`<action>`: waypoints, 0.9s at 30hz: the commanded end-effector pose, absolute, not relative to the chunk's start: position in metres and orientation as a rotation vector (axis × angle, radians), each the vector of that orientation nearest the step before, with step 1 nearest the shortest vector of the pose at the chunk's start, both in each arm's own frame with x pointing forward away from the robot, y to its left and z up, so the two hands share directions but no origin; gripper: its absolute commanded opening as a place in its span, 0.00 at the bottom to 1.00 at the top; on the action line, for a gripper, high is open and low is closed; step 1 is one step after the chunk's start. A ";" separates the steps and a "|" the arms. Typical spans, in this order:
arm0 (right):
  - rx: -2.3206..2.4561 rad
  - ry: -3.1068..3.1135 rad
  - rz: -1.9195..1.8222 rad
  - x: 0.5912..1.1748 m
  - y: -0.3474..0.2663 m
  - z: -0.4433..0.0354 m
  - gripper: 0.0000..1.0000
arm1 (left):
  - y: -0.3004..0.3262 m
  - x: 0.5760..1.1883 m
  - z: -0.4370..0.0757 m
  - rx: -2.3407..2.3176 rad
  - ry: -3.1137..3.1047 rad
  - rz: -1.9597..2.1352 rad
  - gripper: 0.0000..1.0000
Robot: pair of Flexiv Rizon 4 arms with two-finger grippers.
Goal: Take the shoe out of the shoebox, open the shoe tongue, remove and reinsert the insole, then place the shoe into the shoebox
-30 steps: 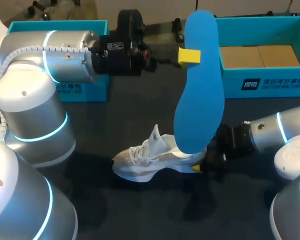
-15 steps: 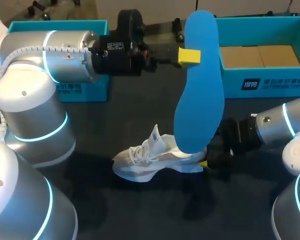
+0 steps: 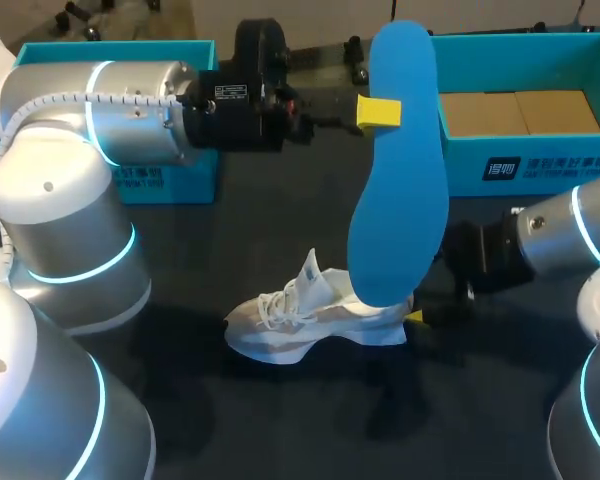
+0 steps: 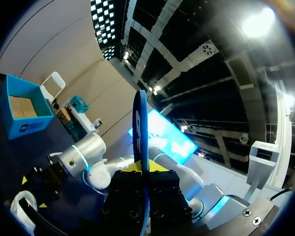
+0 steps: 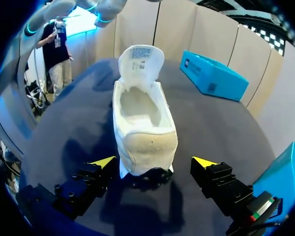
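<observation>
1. Right arm's the only mover. Your right pincer point(image 3: 415, 318) was tucked up by the heel of the white shoe point(image 3: 300, 315) a second ago and has since slid back toward its own side. The left arm and the insole haven't budged.
2. The right pincer is spread wide and has hold of nothing. In its wrist view the heel sits just ahead, between the two yellow tips, with a gap on each side.
3. Your left pincer point(image 3: 378, 112) is clamped on the blue insole point(image 3: 400, 200) near its upper end. It holds the insole upright in the air, with the lower end hanging over the back half of the shoe.
4. The shoe stands on its sole on the dark worktop point(image 3: 280, 230), well apart from the teal shoebox point(image 3: 540, 165) at the far right.
5. The tongue point(image 5: 140, 61) is flipped up and the shoe looks hollow inside.
6. I'd say you're past halfway, with the shoe out, the tongue open and the insole removed. Still to do are getting the insole back in and putting the shoe in the shoebox.
</observation>
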State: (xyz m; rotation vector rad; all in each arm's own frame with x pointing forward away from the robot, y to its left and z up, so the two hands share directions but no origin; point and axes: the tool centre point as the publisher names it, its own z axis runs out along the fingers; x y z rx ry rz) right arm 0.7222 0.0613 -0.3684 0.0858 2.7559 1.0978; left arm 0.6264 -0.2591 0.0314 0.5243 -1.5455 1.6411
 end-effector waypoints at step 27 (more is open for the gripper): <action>0.176 2.780 0.882 0.707 0.063 -0.345 1.00 | -0.260 0.626 0.031 0.526 -1.546 1.641 0.00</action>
